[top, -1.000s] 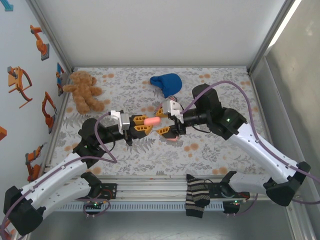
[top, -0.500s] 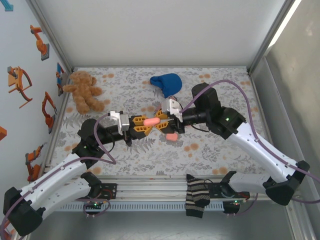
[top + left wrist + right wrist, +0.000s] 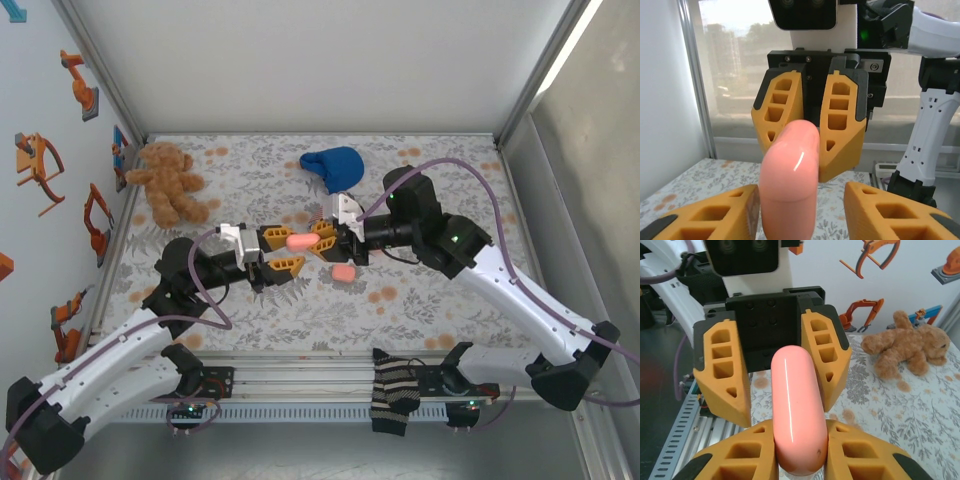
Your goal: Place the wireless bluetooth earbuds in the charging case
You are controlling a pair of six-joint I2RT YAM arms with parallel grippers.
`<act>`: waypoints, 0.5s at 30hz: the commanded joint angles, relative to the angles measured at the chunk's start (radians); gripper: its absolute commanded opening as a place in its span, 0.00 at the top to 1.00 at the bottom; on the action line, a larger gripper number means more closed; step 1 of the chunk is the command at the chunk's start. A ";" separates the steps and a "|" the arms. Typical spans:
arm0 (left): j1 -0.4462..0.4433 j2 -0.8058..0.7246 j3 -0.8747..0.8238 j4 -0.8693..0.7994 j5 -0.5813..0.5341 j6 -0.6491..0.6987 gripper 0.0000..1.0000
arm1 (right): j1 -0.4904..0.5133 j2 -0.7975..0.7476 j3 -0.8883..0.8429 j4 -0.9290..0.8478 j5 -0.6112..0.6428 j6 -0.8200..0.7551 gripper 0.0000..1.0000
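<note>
**Case handed over, left to right**

Within the last second the right fingers (image 3: 852, 447) have clamped tight on one end of the pink charging case (image 3: 799, 405). The left fingers (image 3: 732, 212) have parted and now only flank it. The case hangs in the air above the surface (image 3: 400, 312), with a second pink piece (image 3: 343, 272) lying below. Judgement: handover done, insertion not yet begun.

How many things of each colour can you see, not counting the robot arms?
Pink: 2, the pink case held up and the pink piece lying below it
Brown: 1, the teddy bear
Blue: 1, the blue cloth thing
Striped: 2, the sock and the red-and-white thing by the right gripper
Total: 6
</note>
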 commanded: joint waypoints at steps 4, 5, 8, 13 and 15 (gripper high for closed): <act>0.001 -0.098 -0.004 -0.155 -0.121 0.072 0.36 | 0.004 -0.003 -0.042 0.007 0.119 0.097 0.88; 0.001 -0.124 -0.014 -0.173 -0.138 0.077 0.34 | 0.004 -0.001 -0.052 0.007 0.131 0.110 0.88; 0.000 -0.199 -0.028 -0.239 -0.207 0.095 0.29 | 0.004 0.001 -0.077 0.009 0.160 0.151 0.89; 0.001 -0.322 -0.027 -0.377 -0.362 0.137 0.27 | 0.004 0.012 -0.114 -0.004 0.259 0.237 0.90; 0.001 -0.365 -0.029 -0.418 -0.429 0.148 0.26 | 0.004 0.017 -0.129 -0.025 0.285 0.263 0.90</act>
